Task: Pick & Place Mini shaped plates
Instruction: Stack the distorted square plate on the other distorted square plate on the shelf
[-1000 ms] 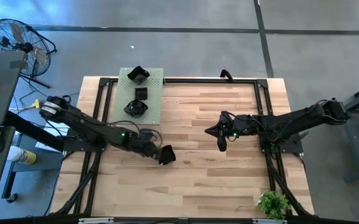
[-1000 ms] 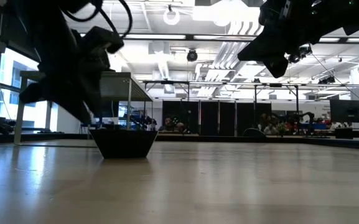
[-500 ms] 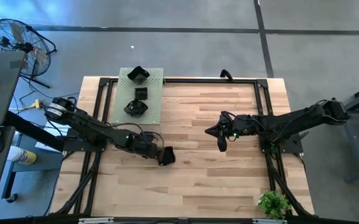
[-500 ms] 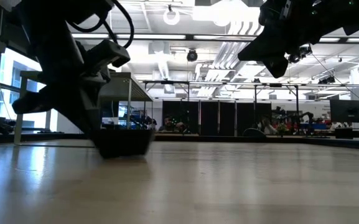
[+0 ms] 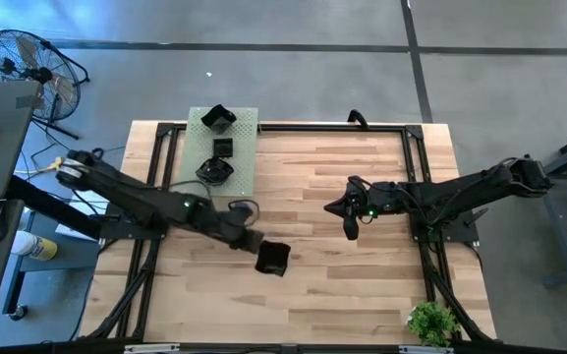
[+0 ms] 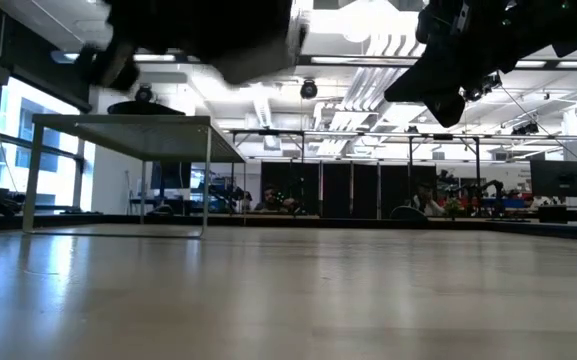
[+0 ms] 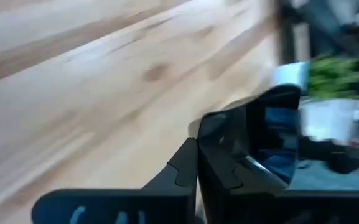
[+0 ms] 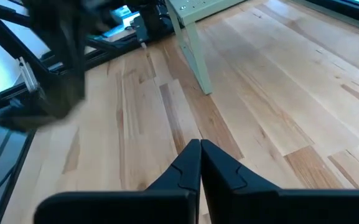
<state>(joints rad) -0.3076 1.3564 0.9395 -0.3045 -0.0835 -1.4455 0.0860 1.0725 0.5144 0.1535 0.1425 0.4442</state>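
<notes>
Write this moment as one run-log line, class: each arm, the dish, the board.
left gripper: shut on black dish, lifted off table | right gripper: shut, empty, mid-table | green board: three dishes

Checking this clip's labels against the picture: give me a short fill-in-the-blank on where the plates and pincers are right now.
1. The pale green board holds ___ mini plates.
2. The left pincer, out over the wooden table, is shut on a single black ___.
3. The right pincer hovers with its fingers pressed together, holding ___.
4. The green plant sits on the ___ arm's side of the table.

Missing words: three; plate; nothing; right.
</notes>
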